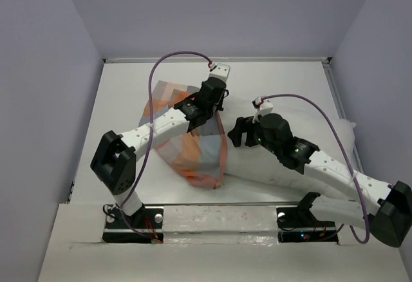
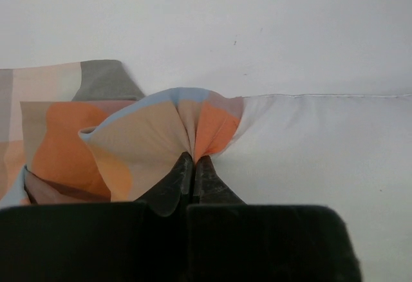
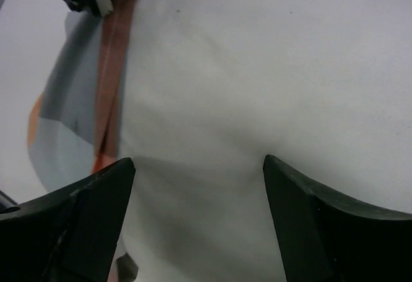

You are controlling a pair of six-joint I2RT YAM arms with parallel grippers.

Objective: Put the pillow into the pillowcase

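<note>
Orange, light-blue and grey-brown checks mark the pillowcase (image 1: 203, 156), which lies bunched on the white counter (image 1: 290, 82) left of centre. The plain white pillow (image 1: 254, 166) lies lengthwise beside it and runs off toward the counter's right edge. Its left end meets the case's open side. The orange hem seems to lie over that end, though the arms hide much of the join from above. No label or writing on either thing is legible in these views.

The left arm rises from its base, folds at the elbow and stretches diagonally across the case. Its wrist tips down at the case's far right corner, and a purple cable (image 1: 158, 69) loops above it. The left gripper (image 2: 194, 159) has its fingers (image 2: 177, 182) pressed together on a gathered fold of the checked cloth, right where the cloth meets the pillow's seamed edge. The fabric fans out in pleats from that pinch.

The right arm sweeps in from the right side, low over the pillow, with its forearm lying along the pillow's length. The right gripper (image 1: 238, 132) faces the case's mouth. In the right wrist view its fingers (image 3: 96, 211) stand spread wide with the pillow's white fabric between them. Whether the tips touch it cannot be told. The case's hem is just left of them, under the left gripper's dark body.
</note>
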